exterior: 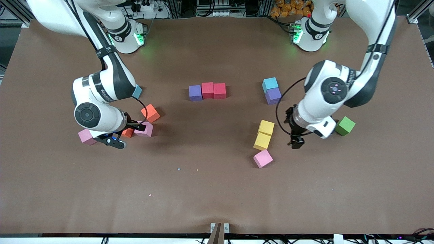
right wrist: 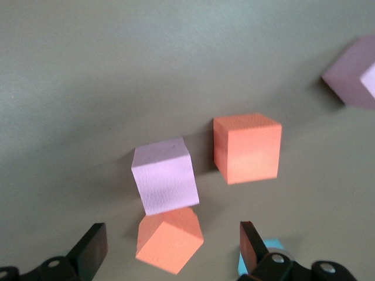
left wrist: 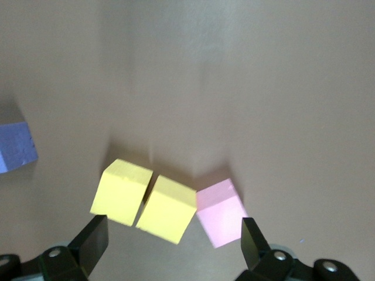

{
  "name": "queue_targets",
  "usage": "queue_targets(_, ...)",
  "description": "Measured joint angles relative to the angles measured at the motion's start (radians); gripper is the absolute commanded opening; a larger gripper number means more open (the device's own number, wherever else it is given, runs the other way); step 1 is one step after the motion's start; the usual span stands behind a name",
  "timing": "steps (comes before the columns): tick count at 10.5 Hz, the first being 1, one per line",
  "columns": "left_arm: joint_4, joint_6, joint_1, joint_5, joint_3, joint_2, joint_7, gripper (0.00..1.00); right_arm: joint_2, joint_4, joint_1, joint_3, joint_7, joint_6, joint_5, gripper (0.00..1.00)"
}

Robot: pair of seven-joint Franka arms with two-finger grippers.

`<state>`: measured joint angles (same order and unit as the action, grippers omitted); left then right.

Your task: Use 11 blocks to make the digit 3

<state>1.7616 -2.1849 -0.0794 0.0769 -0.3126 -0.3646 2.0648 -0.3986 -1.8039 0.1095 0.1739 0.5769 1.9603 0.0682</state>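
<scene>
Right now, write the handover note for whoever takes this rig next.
Left gripper: jaws open, empty, over the table beside the two yellow blocks.
Right gripper: jaws open, empty, over a pink block and two orange blocks.
Done: a purple block and two red blocks sit in a row mid-table.
Left: the other purple block lies by a light-blue cube; one pink block lies just nearer the front camera than the yellows; another lies at the right arm's end. All eight remain to be placed. Green cube is spare.
</scene>
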Motion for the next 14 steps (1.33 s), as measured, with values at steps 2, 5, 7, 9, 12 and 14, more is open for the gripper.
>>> queue_targets(2,-0.035,0.000,0.013,0.000,-0.001,-0.007,0.000,1.00,-0.012,-0.033,-0.001,0.000,-0.082,0.101,0.015,1.00)
queue_targets(5,-0.068,-0.020,0.002,0.020,-0.007,-0.063,0.000,1.00,-0.058,-0.043,-0.001,0.002,-0.142,0.186,0.019,1.00)
queue_targets(7,-0.092,-0.068,-0.003,0.035,-0.012,-0.134,0.000,1.00,-0.067,-0.085,0.002,0.005,-0.191,0.219,0.020,1.00)
queue_targets(9,-0.125,-0.079,-0.006,0.036,-0.017,-0.195,-0.002,1.00,-0.067,-0.145,0.006,0.009,-0.231,0.298,0.028,1.00)
queue_targets(12,-0.182,-0.081,-0.035,0.033,-0.022,-0.261,0.010,1.00,-0.066,-0.198,0.005,0.007,-0.257,0.384,0.030,1.00)
queue_targets(14,-0.215,-0.087,-0.050,0.028,-0.022,-0.304,0.068,1.00,-0.066,-0.206,0.005,0.006,-0.261,0.392,0.031,0.90)
